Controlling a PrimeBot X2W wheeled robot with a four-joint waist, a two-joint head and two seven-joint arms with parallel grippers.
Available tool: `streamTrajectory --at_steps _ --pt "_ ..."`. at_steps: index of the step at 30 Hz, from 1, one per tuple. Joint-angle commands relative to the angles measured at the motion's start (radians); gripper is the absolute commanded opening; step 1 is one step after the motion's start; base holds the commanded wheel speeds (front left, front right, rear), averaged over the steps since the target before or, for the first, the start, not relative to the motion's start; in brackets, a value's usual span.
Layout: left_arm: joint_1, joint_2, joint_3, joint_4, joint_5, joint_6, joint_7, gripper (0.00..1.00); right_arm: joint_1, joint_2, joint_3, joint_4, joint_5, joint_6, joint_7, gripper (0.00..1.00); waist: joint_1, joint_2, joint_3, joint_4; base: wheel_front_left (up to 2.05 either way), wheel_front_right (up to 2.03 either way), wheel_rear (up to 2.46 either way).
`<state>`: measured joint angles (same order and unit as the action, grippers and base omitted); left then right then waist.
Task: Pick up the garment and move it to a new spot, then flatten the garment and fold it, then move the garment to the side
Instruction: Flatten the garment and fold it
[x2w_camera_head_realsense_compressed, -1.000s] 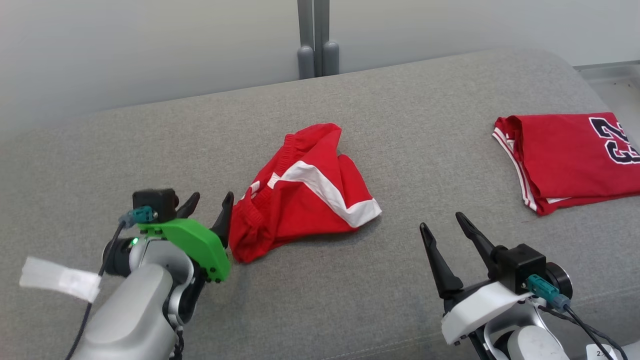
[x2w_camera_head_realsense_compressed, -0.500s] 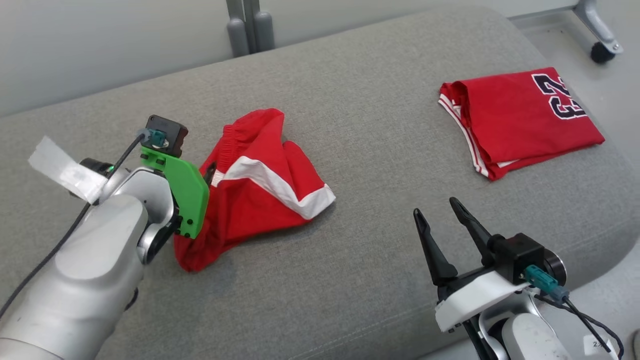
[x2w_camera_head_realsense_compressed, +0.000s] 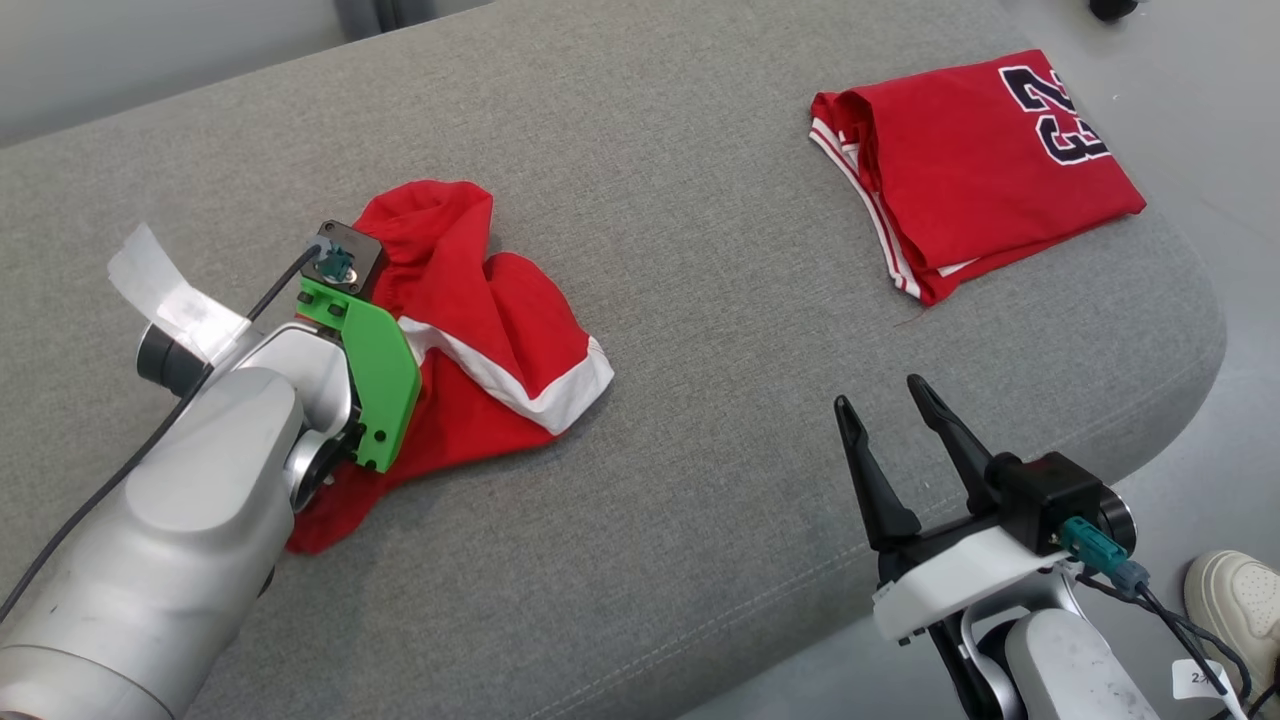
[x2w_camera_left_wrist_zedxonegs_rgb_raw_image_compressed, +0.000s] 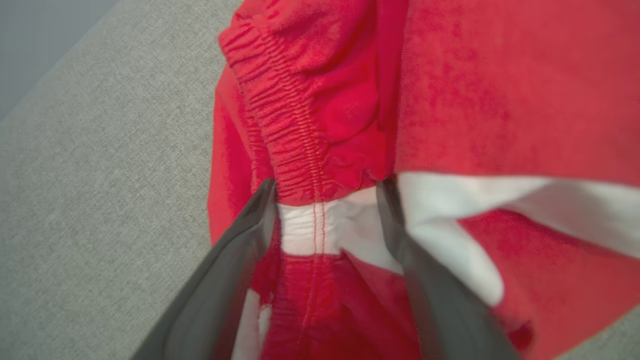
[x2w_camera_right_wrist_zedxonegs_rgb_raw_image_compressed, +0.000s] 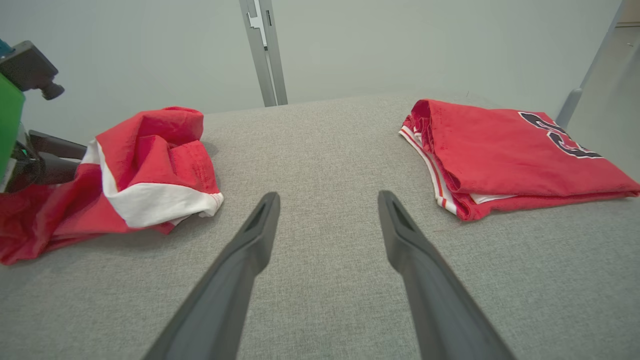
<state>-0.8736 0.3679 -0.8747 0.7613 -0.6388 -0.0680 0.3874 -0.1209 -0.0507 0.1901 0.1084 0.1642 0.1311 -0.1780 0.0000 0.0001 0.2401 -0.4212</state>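
The red shorts (x2w_camera_head_realsense_compressed: 480, 330) lie crumpled on the left of the grey bench (x2w_camera_head_realsense_compressed: 700, 450). The left hand (x2w_camera_left_wrist_zedxonegs_rgb_raw_image_compressed: 327, 185) is open, its fingers astride the elastic waistband (x2w_camera_left_wrist_zedxonegs_rgb_raw_image_compressed: 280, 115), cloth between them. The right hand (x2w_camera_head_realsense_compressed: 880, 392) is open too, above the bench's near right. A folded red jersey (x2w_camera_head_realsense_compressed: 980, 160) lies far right.

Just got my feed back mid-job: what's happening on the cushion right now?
The left gripper is down on the crumpled red shorts, its open fingers straddling the elastic waistband by the white stripe, not yet closed. The right gripper hovers open above the grey cushion, apart from both garments. A folded red jersey lies at the cushion's far right. The shorts are neither lifted nor flattened yet.
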Motion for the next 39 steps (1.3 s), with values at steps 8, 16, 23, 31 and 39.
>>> streamTrajectory --at_steps 8,16,23,31,39 --pt "-0.014 -0.008 0.015 0.04 -0.038 0.01 0.021 0.4 -0.021 0.0 0.012 0.012 -0.006 -0.001 -0.001 1.0 0.0 -0.0001 -0.008 0.026 0.0 0.0 0.0" --pt "0.005 -0.024 0.027 0.058 -0.068 0.001 -0.018 0.0 -0.022 0.0 0.022 0.018 -0.009 -0.001 0.006 1.0 0.0 -0.0001 -0.026 0.032 0.0 0.0 0.0" --pt "0.018 -0.023 0.088 0.04 -0.107 0.032 -0.111 0.0 -0.002 0.0 0.01 0.014 -0.02 -0.001 0.013 1.0 0.0 -0.0001 -0.06 0.059 0.0 0.0 0.0" --pt "0.103 0.014 0.154 -0.07 -0.184 0.06 -0.144 0.0 0.024 0.0 -0.002 0.005 -0.03 -0.001 0.027 1.0 0.0 -0.0001 -0.111 0.108 0.0 0.0 0.0" --pt "0.34 0.143 0.239 -0.406 -0.307 0.164 -0.084 0.0 0.062 0.0 -0.032 -0.019 -0.044 -0.001 0.053 1.0 0.0 -0.0001 -0.169 0.173 0.0 0.0 0.0"
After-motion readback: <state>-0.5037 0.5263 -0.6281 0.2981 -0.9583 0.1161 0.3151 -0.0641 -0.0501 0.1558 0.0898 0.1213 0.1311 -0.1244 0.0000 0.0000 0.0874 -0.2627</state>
